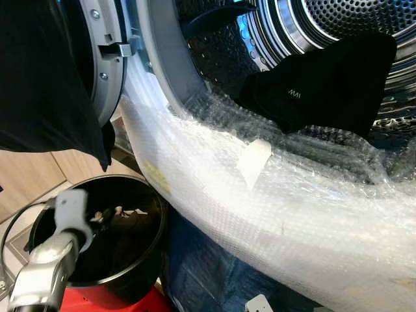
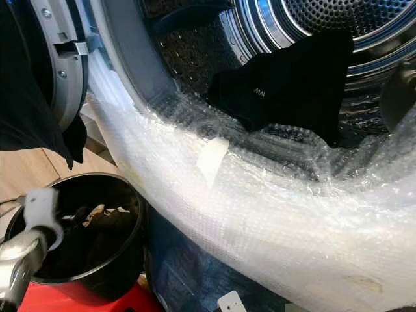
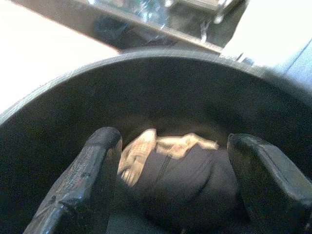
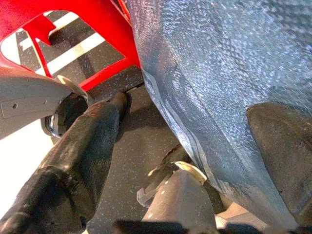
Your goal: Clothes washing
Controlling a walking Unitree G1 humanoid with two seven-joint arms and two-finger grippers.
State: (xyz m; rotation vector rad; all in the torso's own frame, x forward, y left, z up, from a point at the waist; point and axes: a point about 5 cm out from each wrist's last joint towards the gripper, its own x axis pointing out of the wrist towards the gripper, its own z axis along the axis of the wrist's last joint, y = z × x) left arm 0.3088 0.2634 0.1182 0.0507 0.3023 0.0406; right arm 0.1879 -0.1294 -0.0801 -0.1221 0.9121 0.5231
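Note:
The washing machine's drum point(image 1: 305, 26) stands open, and a black garment point(image 1: 325, 84) lies inside near its front lip. A black bucket point(image 1: 140, 260) sits low at the left with dark and tan clothes point(image 3: 170, 161) in it. My left arm point(image 1: 45, 266) reaches down into the bucket. My left gripper point(image 3: 173, 146) is open just above those clothes, one finger on each side, holding nothing. My right gripper point(image 4: 195, 112) hangs open low beside the wrapped front of the machine, near the floor.
Bubble wrap point(image 1: 292, 214) covers the machine's front rim, with a strip of tape point(image 1: 253, 162) stuck on it. Another dark cloth point(image 1: 45, 78) hangs over the open door point(image 1: 107, 58) at the left. A red stool point(image 1: 123, 304) stands under the bucket. There are wooden cabinet fronts on the left.

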